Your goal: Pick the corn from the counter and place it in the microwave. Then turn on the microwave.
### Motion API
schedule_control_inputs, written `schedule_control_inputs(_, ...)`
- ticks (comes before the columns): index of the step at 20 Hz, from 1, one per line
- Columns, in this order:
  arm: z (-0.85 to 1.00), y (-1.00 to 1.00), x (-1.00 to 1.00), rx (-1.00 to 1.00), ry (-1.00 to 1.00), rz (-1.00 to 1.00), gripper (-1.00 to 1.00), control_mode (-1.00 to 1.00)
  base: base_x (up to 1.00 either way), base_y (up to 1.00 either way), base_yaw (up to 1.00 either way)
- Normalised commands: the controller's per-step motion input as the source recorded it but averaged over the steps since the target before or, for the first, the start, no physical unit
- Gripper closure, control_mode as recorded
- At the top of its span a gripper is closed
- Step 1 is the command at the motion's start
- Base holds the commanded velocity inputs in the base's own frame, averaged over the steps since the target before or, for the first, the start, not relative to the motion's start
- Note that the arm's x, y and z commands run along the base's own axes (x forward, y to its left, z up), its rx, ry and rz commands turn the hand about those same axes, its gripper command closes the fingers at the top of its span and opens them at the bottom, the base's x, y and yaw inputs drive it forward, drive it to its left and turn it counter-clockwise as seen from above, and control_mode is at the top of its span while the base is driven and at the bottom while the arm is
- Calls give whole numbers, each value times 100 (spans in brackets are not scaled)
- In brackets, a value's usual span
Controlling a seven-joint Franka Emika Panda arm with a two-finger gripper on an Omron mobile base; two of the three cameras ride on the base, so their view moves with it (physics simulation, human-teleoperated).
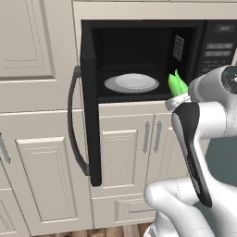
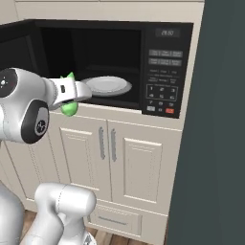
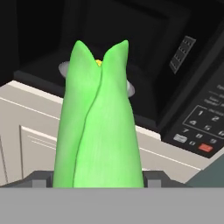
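My gripper (image 3: 98,180) is shut on the corn (image 3: 98,127), a bright green cob whose pointed husk tips aim toward the microwave. From the left base the corn (image 1: 177,83) sits just outside the right front of the open microwave (image 1: 139,60), above the hand. The right base view has the corn (image 2: 70,108) in front of the left part of the cavity mouth of the microwave (image 2: 115,52). Inside lies a white plate (image 1: 132,82) with nothing on it. The keypad (image 2: 161,88) with its red button (image 2: 169,110) is to the right. The counter is out of view.
The microwave door (image 1: 90,115) hangs wide open to the left, its curved grey handle (image 1: 74,125) sticking out. Cream cabinet doors (image 2: 110,158) fill the wall below. A tall dark panel (image 2: 220,119) stands close on the right.
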Motion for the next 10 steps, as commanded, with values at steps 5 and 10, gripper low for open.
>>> schedule_control_inputs(5,0,0,24,-2,-1,0,100,-100,0,0,0)
schedule_control_inputs(10,4,1,25,-1,0,0,100,-100,0,0,0)
